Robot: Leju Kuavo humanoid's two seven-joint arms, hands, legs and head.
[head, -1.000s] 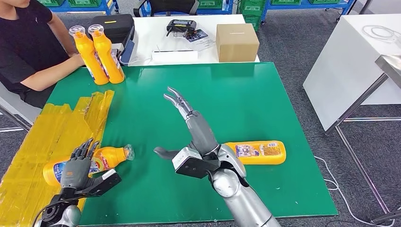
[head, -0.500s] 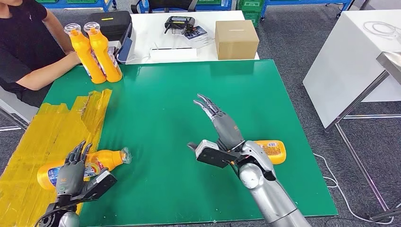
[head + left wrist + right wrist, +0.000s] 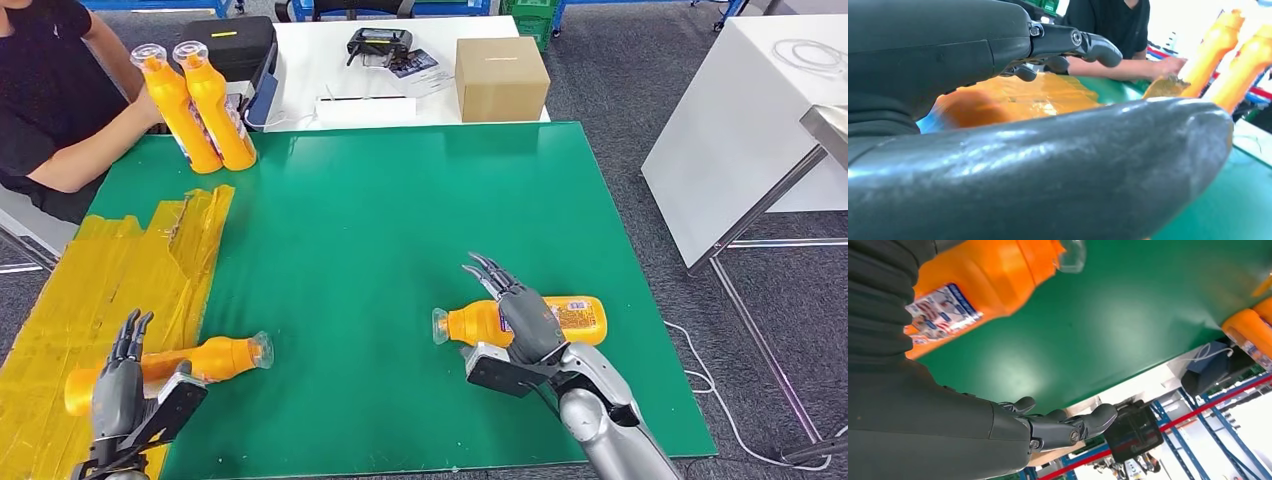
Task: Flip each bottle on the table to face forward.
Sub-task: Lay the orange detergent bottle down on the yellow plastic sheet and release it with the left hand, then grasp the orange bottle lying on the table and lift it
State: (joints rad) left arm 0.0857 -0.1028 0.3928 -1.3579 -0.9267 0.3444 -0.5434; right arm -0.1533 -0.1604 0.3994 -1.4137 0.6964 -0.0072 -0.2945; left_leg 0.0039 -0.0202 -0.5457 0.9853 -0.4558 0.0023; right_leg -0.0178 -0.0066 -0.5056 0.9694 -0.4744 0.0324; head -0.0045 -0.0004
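Bottle (image 3: 545, 319) orange, clear cap, label up, lying under right hand (image 3: 525, 322); fingers (image 3: 490, 270) spread, holding nothing.

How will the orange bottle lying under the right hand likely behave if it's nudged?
The orange bottle lies on its side on the smooth green table, so it may roll or slide. Its glossy plastic looks stiff but possibly slippery under the right hand.

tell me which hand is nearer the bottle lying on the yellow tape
Left. The left hand sits right over the bottle on the yellow tape, at its base end. The right hand is far across the green table, over the other lying bottle.
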